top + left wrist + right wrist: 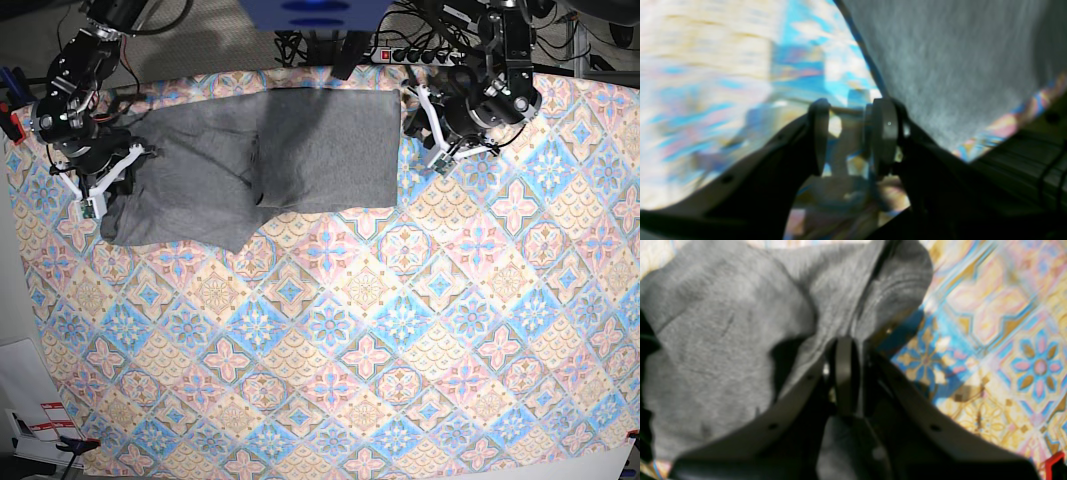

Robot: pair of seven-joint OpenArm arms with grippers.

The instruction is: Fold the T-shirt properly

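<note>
the t-shirt [265,160] is spread at the far side of the surface [400,350], on the patterned cloth [330,330] that covers it, with one part already laid over the middle and the other end hanging out toward the right arm. the right hand [844,350] is pressed narrow on a raised edge of grey fabric at that end, so the shirt seems to be gripped there. the left hand [848,133] is held moderately apart just beside the opposite edge of the shirt, and nothing is seen between its fingers. for a good fold, the pinched edge should probably be lifted only a little and carried straight across, so that the layer under it is not dragged. the free edge could be held down by the left hand, to keep the hem lines parallel. a shallow pinch may slip, because the knit is soft.
</note>
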